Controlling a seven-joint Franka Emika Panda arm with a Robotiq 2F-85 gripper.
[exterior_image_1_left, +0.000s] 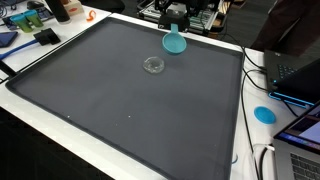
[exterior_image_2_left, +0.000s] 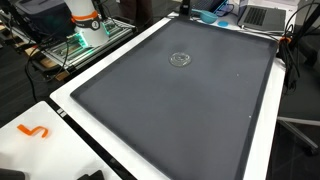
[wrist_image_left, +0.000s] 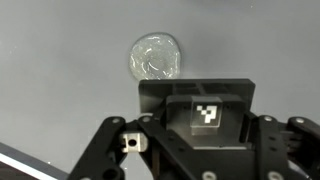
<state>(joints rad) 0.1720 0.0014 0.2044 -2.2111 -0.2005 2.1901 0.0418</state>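
Far left, one orange hook (exterior_image_2_left: 35, 131) lies on the white desk (exterior_image_1_left: 40, 120), well clear of the action. Moving in across the single dark mat (exterior_image_1_left: 130, 110), here's your target: one clear round dish (exterior_image_1_left: 153, 65), alone on the mat toward the far side and touching nothing. The wrist view puts the dish (wrist_image_left: 155, 56) ahead of your hand (wrist_image_left: 200, 140) and a little to one side. The hand is above the mat and apart from the dish, and a teal scoop is in its grip. Its fingertips are within the picture, and they hold the scoop by its handle. I call this the approach. From here a pickup calls for emptying the hand, lining up over the dish, fingers wide enough to straddle the rim, then a straight, gentle drop, because clear, thin walls look slippery. Just right of the dish, near the mat's far edge, is the teal scoop (exterior_image_1_left: 174, 42), held in the air. Far right, one blue disc (exterior_image_1_left: 264, 113) rests on the desk.
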